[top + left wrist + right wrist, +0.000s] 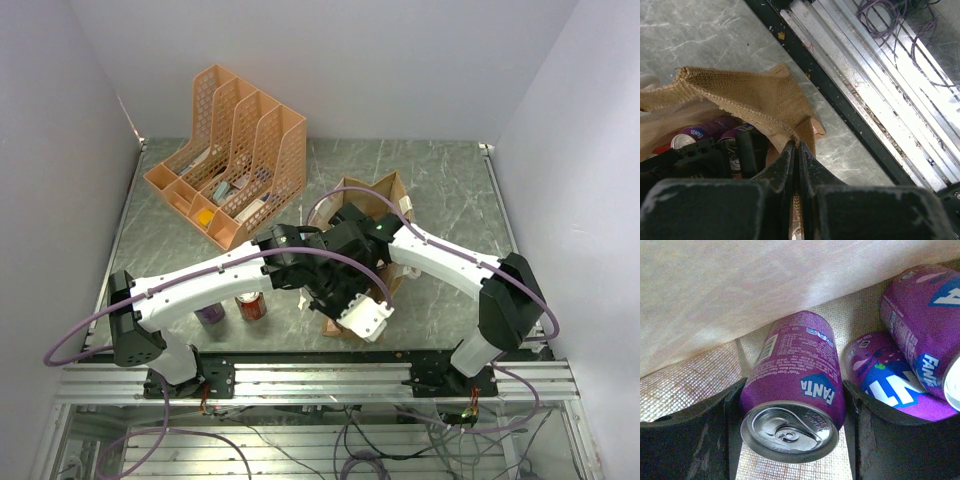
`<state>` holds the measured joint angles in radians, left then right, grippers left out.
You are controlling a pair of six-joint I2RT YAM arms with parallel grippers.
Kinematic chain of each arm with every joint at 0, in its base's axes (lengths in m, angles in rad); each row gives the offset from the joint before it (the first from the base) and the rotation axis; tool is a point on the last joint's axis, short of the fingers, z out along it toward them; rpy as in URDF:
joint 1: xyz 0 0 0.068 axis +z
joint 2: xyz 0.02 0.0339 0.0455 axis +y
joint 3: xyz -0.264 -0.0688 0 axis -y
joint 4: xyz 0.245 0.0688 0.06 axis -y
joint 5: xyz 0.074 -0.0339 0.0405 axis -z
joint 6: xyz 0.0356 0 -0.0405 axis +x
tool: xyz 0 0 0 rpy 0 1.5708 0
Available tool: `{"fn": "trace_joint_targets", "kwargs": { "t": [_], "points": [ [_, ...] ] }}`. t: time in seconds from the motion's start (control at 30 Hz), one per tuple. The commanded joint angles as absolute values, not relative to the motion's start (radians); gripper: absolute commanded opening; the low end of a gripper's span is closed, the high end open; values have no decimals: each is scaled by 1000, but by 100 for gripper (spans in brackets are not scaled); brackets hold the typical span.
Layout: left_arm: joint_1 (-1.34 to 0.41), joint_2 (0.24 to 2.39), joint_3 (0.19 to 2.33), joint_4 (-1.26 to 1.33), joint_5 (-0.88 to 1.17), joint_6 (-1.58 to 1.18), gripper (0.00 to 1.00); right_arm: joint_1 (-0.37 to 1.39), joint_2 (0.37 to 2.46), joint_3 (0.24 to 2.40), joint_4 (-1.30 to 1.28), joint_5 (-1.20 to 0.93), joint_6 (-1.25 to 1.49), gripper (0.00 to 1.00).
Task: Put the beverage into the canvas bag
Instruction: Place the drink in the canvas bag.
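Right wrist shows my right jaws clamped across the purple can (792, 390), likely rigid, slick and dentable, inside the canvas bag (755, 100); left jaws pinch its floppy rim.

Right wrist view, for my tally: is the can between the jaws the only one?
No: a second can and a third can lie beside it.

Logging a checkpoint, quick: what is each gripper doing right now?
Left gripper: closed, pinching the rim of the canvas bag.
Right gripper: holding a purple Fanta can inside the bag.
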<state>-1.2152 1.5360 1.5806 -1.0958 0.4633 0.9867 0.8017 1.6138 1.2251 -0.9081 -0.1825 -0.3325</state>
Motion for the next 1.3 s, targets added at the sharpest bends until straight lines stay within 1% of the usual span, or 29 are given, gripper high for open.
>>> {"fn": "trace_joint_targets", "kwargs": {
  "t": [0.0,0.17,0.27,0.3,0.47,0.53,0.6,0.7,0.9,0.97,1.27],
  "points": [
    [-1209,1504,1576,-1086,471,974,11,818,1636,1219,-800,-166,-360,14],
    [-1204,1497,1571,-1085,466,975,11,819,1661,1200,-752,-153,-374,19],
    [-1200,1497,1572,-1084,466,975,11,819,1666,1180,-731,-156,-382,26],
    [-1200,1496,1573,-1082,466,974,12,821,1667,1174,-726,-157,-384,30],
    [-1197,1494,1573,-1080,459,977,13,825,1655,1184,-734,-201,-389,57],
    [-1197,1491,1570,-1080,455,977,13,832,1645,1190,-737,-214,-390,64],
    [-1196,1487,1567,-1080,451,978,13,838,1639,1201,-739,-222,-389,69],
    [-1193,1481,1562,-1079,452,977,13,848,1634,1216,-744,-218,-383,75],
    [-1189,1477,1560,-1083,456,977,13,848,1615,1227,-747,-202,-387,82],
    [-1187,1476,1562,-1082,454,978,13,848,1611,1232,-751,-195,-391,88],
    [-1181,1476,1564,-1084,449,982,12,848,1586,1272,-797,-176,-393,95]
  ]
}}
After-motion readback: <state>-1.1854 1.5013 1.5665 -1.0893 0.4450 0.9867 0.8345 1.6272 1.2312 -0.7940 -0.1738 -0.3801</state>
